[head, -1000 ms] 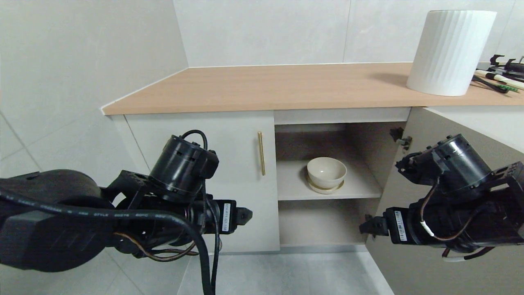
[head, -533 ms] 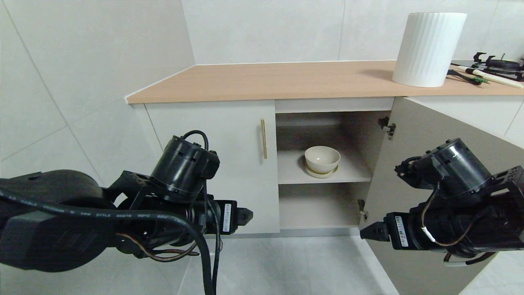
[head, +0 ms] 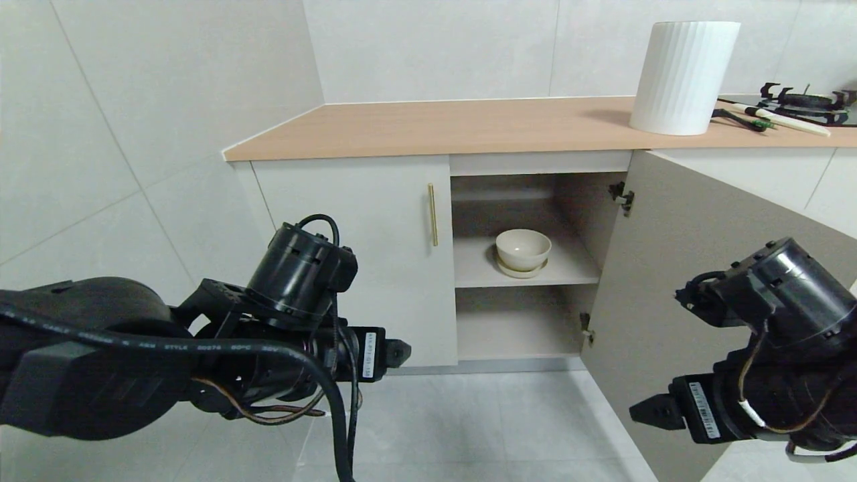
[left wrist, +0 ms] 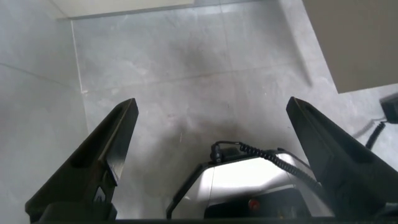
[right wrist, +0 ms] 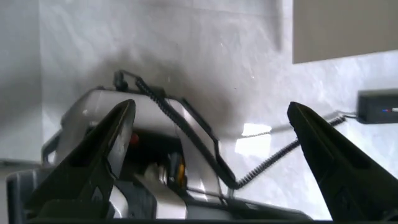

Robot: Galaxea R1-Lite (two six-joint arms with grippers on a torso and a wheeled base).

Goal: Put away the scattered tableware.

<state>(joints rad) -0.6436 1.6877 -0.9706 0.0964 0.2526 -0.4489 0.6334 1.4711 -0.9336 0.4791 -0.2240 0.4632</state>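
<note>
My left tool (left wrist: 211, 124) and right tool (right wrist: 208, 118) both gape wide; the bowl (head: 523, 246) sits on its plate (head: 521, 271) on the cupboard shelf (head: 572, 269), well ahead, between them.

Kitchen fixtures and loose countertop items.

A light wooden laminate countertop (head: 435, 127) is running along the pale grey tiled wall (head: 435, 47) and meeting the side wall at its left end. A tall white ribbed cylindrical container (head: 683, 77) is standing upright on the countertop towards its right end, casting a soft shadow on the wood. Just beside the container, further right, a long cream-handled utensil (head: 783, 122) and a thin black tool with a green part (head: 743, 120) are lying flat on the counter. A black metal hob grate (head: 803, 100) is sitting near them. Large light grey floor tiles (head: 482, 422) are spreading out below, and a small black box with a blue light (right wrist: 379, 106) is resting on them.
</note>
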